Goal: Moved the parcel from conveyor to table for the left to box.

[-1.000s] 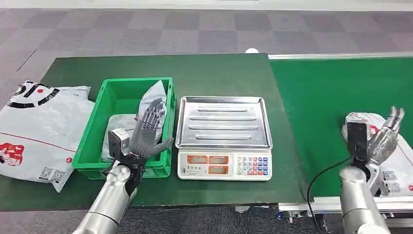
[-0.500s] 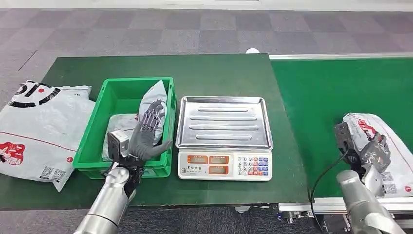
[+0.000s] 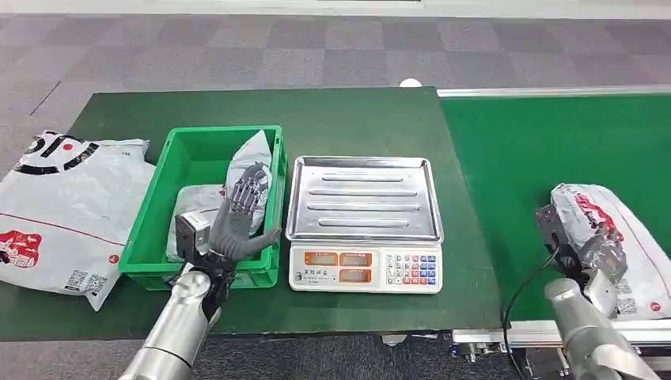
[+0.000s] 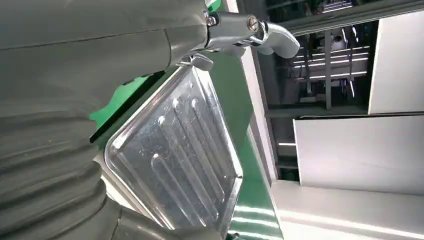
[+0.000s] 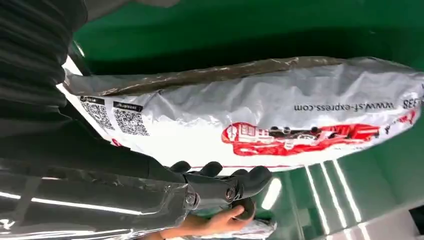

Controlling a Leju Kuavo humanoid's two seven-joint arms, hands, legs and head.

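Robot hand on the left hovered over the near right corner of the green crate, its fingers spread and pointing away from the robot, with nothing in them; the left wrist view showed its thick grey thumb stretched out above the scale's steel tray. Farthest left on the counter, just beside the crate, lay a large white mailer bag with red and black print, flat on the green cloth. The crate stood next, holding grey-white parcels: one bag lay flat on its floor at the near side, and another leaned tilted against the right wall, partly behind the left robot hand. Touching or just beside the crate's right wall sat the weighing scale, its ribbed steel tray bare and its keypad and displays facing the robot. Right of the counter ran the green conveyor. On the conveyor's near right part lay the parcel, a grey-white courier bag with a red logo and printed codes. The right robot hand rested against the parcel's near edge with its fingers curled onto the bag; in the right wrist view dark fingertips pressed along the bag's lower edge, though whether the grip was closed around it could not be told.
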